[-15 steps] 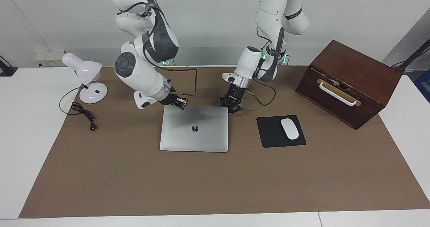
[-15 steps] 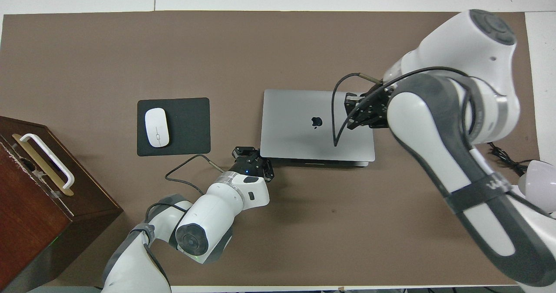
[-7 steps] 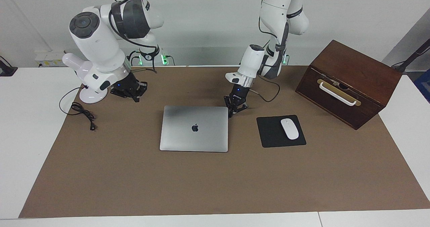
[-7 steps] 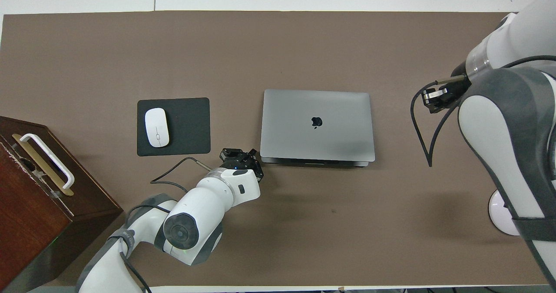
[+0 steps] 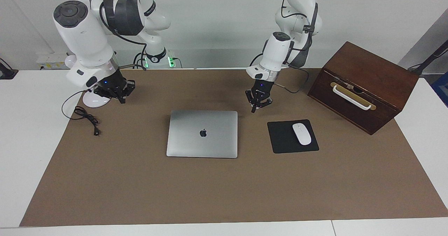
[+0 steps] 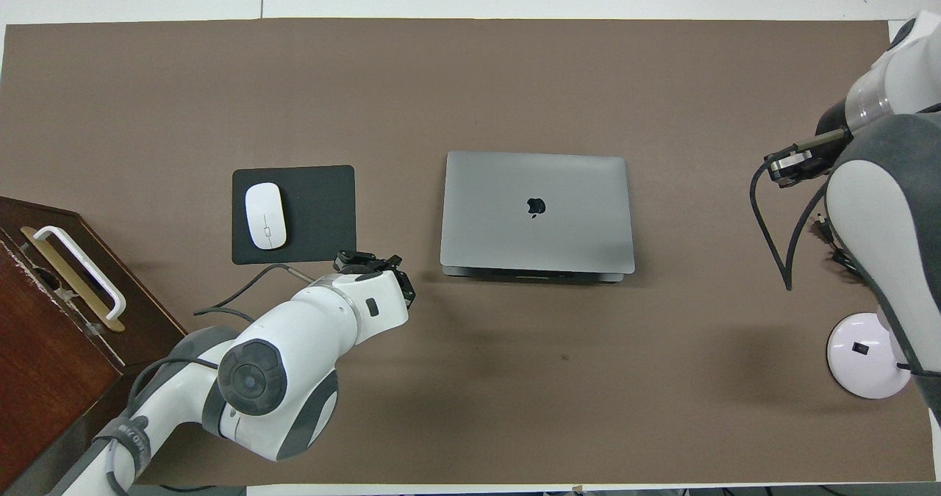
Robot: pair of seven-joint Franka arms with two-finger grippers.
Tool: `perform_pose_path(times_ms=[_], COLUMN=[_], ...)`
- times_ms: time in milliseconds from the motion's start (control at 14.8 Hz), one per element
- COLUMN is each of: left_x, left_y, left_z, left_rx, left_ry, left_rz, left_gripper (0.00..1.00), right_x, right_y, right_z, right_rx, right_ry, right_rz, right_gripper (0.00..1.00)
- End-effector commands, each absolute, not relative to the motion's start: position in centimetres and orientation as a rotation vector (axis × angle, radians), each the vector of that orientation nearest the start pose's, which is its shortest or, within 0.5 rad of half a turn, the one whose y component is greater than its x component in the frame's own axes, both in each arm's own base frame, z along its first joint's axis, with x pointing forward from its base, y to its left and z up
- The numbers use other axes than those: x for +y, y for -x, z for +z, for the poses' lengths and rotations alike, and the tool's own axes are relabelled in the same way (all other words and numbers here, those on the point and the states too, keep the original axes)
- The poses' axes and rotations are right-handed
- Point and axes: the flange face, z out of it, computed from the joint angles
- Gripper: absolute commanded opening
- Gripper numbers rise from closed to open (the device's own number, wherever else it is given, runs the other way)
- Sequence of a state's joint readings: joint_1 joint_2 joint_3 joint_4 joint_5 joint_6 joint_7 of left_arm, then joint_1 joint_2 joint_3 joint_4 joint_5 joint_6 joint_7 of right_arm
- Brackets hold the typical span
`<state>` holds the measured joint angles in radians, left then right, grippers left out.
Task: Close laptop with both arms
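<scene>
The silver-grey laptop [image 5: 202, 134] lies shut and flat in the middle of the brown mat, apple logo up; it also shows in the overhead view [image 6: 537, 209]. My left gripper [image 5: 258, 105] hangs open and empty over the mat between the laptop's corner and the mouse pad, touching neither; the overhead view shows it too [image 6: 371, 264]. My right gripper [image 5: 113, 91] is off the laptop, over the mat's edge by the lamp base at the right arm's end [image 6: 790, 165]. It holds nothing.
A black mouse pad [image 5: 281, 143] with a white mouse [image 5: 301, 134] lies beside the laptop toward the left arm's end. A brown wooden box [image 5: 364, 85] with a white handle stands past it. A white lamp base [image 5: 96, 99] and black cable [image 5: 85, 117] lie under the right arm.
The right gripper has left the laptop's lid and swung out to the lamp. The left gripper has risen and drawn away from the laptop's corner. The laptop stays shut.
</scene>
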<state>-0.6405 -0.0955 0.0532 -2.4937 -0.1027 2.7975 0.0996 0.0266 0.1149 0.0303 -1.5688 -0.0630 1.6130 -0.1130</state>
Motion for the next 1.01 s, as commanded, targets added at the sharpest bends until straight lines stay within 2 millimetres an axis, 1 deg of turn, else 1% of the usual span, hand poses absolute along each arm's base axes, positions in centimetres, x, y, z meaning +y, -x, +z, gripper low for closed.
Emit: perform_pose_path(times_ms=[0, 68, 135, 203, 270, 338, 406, 473, 541, 609, 744, 811, 947], left_x=[-24.8, -23.9, -23.0, -21.8, -21.0, -19.6, -17.8, -16.6, -15.7, -13.4, -10.8, -9.0, -7.1], left_y=[-42.8, -43.4, -44.0, -44.6, -45.1, -45.7, -46.6, -47.1, -47.6, -48.5, -49.0, -49.5, -50.0], left_z=[39.8, 41.2, 42.5, 43.8, 44.8, 45.6, 46.7, 47.4, 48.4, 49.0, 49.3, 49.6, 50.4], left_rx=[0.868, 0.841, 0.809, 0.772, 0.744, 0.705, 0.648, 0.604, 0.58, 0.505, 0.417, 0.358, 0.298], left_ry=[3.13, 3.14, 3.149, 3.16, 3.167, 3.173, 3.18, 3.186, 3.189, 3.196, 3.205, 3.208, 3.209], left_rz=[-0.51, -0.486, -0.458, -0.427, -0.406, -0.399, -0.415, -0.4, -0.394, -0.386, -0.368, -0.368, -0.388], left_gripper=[0.0, 0.0, 0.0, 0.09, 0.56, 1.0, 1.0, 1.0, 1.0, 1.0, 1.0, 1.0, 1.0], right_x=[-0.8, -1.6, -2.3, -3.4, -4.6, -5.7, -5.7, -5.6, -5.5, -5.4, -4.8, -4.5, -4.5], right_y=[-57.4, -57.0, -56.9, -56.7, -56.6, -56.3, -56.1, -55.9, -55.6, -55.3, -54.9, -54.7, -54.2], right_z=[57.8, 58.3, 58.4, 58.8, 59.1, 59.3, 59.4, 59.6, 59.8, 59.9, 60.2, 60.1, 59.8], right_rx=[-0.219, -0.194, -0.174, -0.146, -0.112, -0.082, -0.054, -0.022, 0.033, 0.11, 0.146, 0.144, 0.156], right_ry=[3.2, 3.203, 3.204, 3.2, 3.189, 3.183, 3.151, 3.126, 3.125, 3.125, 3.127, 3.128, 3.126], right_rz=[0.108, 0.099, 0.095, 0.086, 0.077, 0.086, 0.089, 0.099, 0.106, 0.128, 0.146, 0.151, 0.18], right_gripper=[0.47, 0.6, 0.76, 0.94, 1.0, 1.0, 1.0, 1.0, 1.0, 1.0, 1.0, 1.0, 1.0])
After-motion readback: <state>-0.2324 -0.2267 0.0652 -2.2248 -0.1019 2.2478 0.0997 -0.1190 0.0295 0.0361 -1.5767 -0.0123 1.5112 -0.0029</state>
